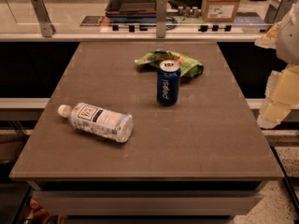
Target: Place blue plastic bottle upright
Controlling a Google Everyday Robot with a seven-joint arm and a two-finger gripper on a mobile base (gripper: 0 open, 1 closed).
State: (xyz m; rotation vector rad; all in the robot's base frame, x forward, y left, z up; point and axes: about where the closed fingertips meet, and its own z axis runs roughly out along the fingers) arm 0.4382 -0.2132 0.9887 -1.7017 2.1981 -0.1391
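The blue plastic bottle (96, 121) is clear with a white cap and a white label with a dark square logo. It lies on its side at the front left of the brown table (187, 139), with its cap pointing left. My gripper (276, 101) hangs at the right edge of the view, beyond the table's right side and far from the bottle. It holds nothing that I can see.
A dark blue Pepsi can (168, 82) stands upright near the table's middle. A crumpled green snack bag (175, 61) lies just behind it. A glass rail with metal posts (161, 16) runs along the far side, with a cardboard box (222, 3) beyond.
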